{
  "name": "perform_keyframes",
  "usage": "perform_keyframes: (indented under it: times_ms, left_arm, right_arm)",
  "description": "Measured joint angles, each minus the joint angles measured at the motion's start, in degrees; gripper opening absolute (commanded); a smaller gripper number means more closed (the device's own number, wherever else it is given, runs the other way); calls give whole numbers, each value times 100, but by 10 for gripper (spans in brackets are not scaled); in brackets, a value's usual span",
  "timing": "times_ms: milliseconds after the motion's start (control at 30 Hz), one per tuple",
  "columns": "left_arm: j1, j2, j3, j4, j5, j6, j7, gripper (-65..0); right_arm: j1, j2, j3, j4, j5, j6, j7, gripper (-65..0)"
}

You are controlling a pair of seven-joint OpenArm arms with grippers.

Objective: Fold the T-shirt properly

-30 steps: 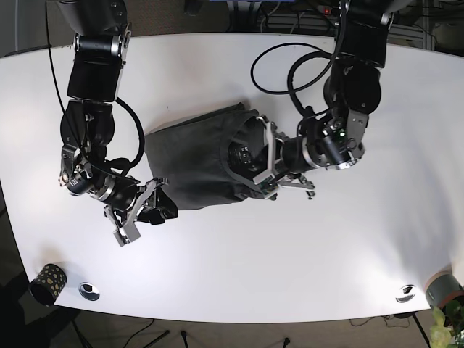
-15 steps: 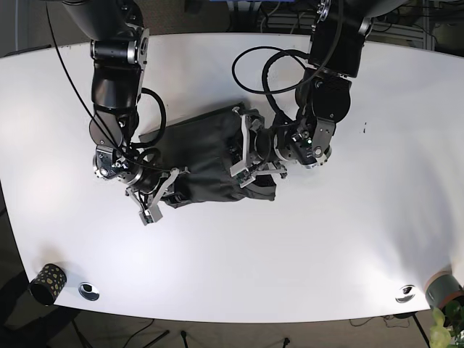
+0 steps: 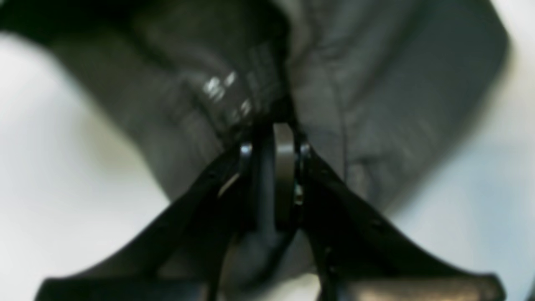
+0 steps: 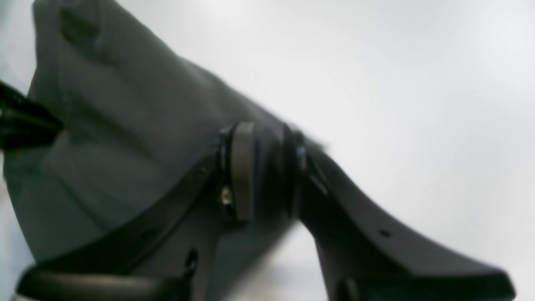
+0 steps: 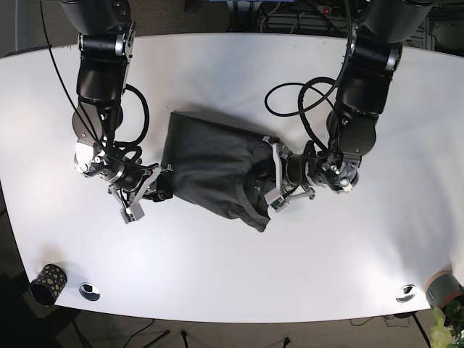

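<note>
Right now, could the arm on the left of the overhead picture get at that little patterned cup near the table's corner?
Probably not straight away. The right tool appears shut on the dark T-shirt, so it would have to let go first. Past that, only bare table lies between it and the patterned cup.

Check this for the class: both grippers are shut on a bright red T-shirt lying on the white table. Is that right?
Not quite. The T-shirt is dark grey, not red, as the base view shows. The rest stands: the left gripper and right gripper have their jaws closed on its fabric, on the white table.
</note>
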Motion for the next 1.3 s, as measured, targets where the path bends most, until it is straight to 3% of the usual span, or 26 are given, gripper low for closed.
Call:
perform_keyframes:
  times_ms: [133,300,467,600,733,867,967,1067,1167,1300]
  left_arm:
    - [-195,-330,-31,291,278,101,262,-606]
    - [-118,-557,-391,1366,284,111,315,-603]
    - [302,-428,-828,2481,186,105,608,-603]
    - [649,-448,-1187,2997,284,72,1060,-601]
    - [866,-463,-1368,3303,275,90,1078,-600]
    - [1102,-437,-1377,3357,271,87,1082,-596]
    - [1187,-426,-1362,3357,236,81,1082,-517]
    - [1207,-448,-1394,3377,254,127,1078,-428]
    - [1261,-439,-1390,3375,214,675,1075,-376]
    - [1287,-323,-1403,3375,273,1172,1082,-351]
  right_arm:
    - [-50,-7,-2,442,-28,-20,-304,-542]
    - [50,-15,-22,509,-11,46,-260,-542]
    - [234,-4,-13,234,-595,-20,-264,-542]
    - [162,-232,-4,195,-925,-22,-267,-545]
    - [-101,-444,-87,214,-817,44,-245,-547]
    - [-592,-494,-485,688,-756,-42,-310,-547]
    - [-1025,-549,-789,1305,-761,-22,-330,-547]
    - [-1408,-802,-907,1871,-754,-17,-352,-547]
    - [-1722,-1040,-1086,2262,-734,2,-522,-547]
    - [-2048,-1069,-1591,2754,-730,39,-857,-547]
